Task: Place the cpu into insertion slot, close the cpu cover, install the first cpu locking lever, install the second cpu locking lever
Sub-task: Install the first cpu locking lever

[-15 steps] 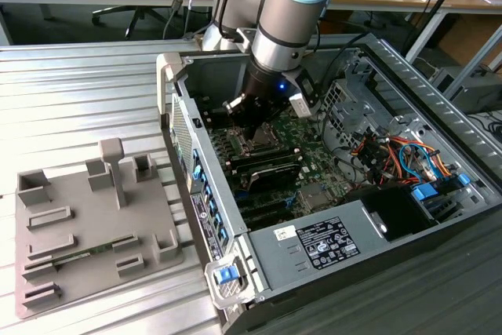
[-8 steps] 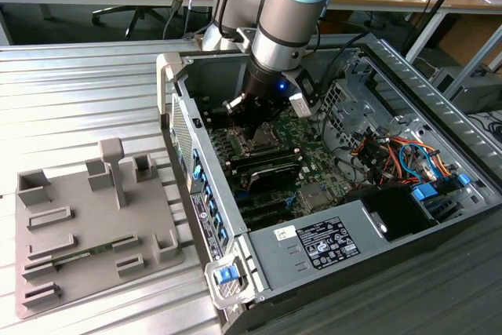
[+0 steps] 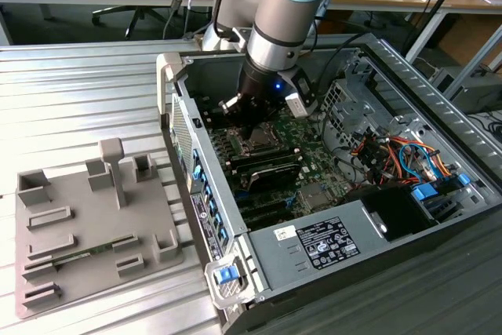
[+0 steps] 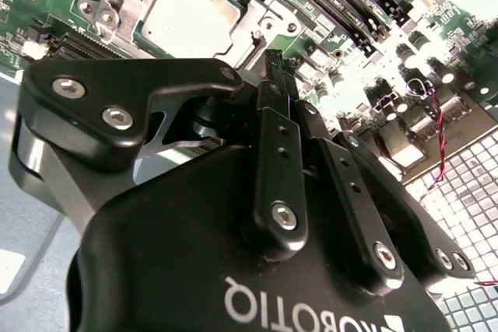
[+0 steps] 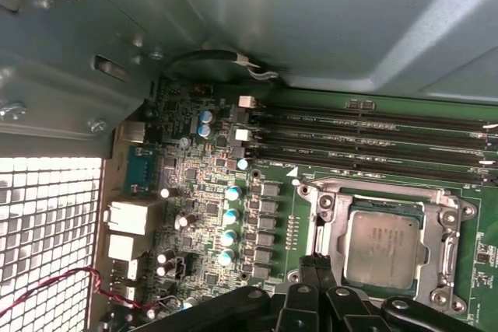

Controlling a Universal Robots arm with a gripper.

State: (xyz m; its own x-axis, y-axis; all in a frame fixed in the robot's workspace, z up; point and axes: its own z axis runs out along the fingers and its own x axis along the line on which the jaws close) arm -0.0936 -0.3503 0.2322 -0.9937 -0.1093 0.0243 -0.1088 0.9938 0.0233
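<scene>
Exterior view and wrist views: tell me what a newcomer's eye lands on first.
The grey robot arm plunging into the open computer case, its gripper just above the motherboard. In both wrist views, the cpu sits in the insertion slot, with the cpu cover framing it. A grey parts tray lies at the exterior view's left.

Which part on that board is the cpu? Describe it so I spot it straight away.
Start at the green motherboard inside the open computer case. Beside the long black memory slots sits the insertion slot. The cpu is the flat, dull silver square in its middle.
</scene>
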